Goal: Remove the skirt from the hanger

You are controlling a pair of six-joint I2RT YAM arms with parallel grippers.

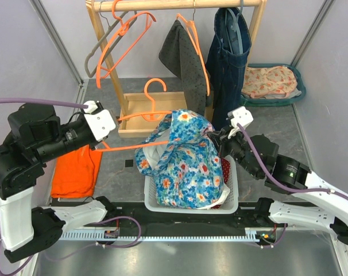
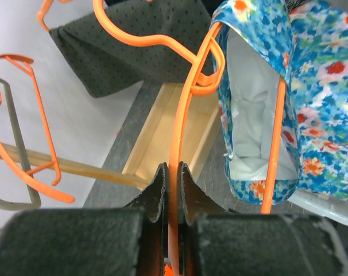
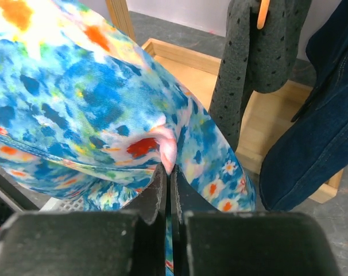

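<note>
Orange hanger (image 2: pixel 175 132) clamped in your left gripper (image 2: pixel 173 170), skirt (image 3: pixel 105 103) pinched in your right gripper (image 3: pixel 167 172): now pull them slowly apart.

Black-and-white arms (image 1: pixel 30 144) trail purple cables (image 1: pixel 24 102); the left claw (image 2: pixel 171 168) has matte black fingers (image 2: pixel 157 192).

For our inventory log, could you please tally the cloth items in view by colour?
blue floral skirt: 1
grey dotted garment: 1
dark denim garment: 1
orange cloth: 1
peach floral cloth: 1
red cloth: 1
Total: 6
</note>
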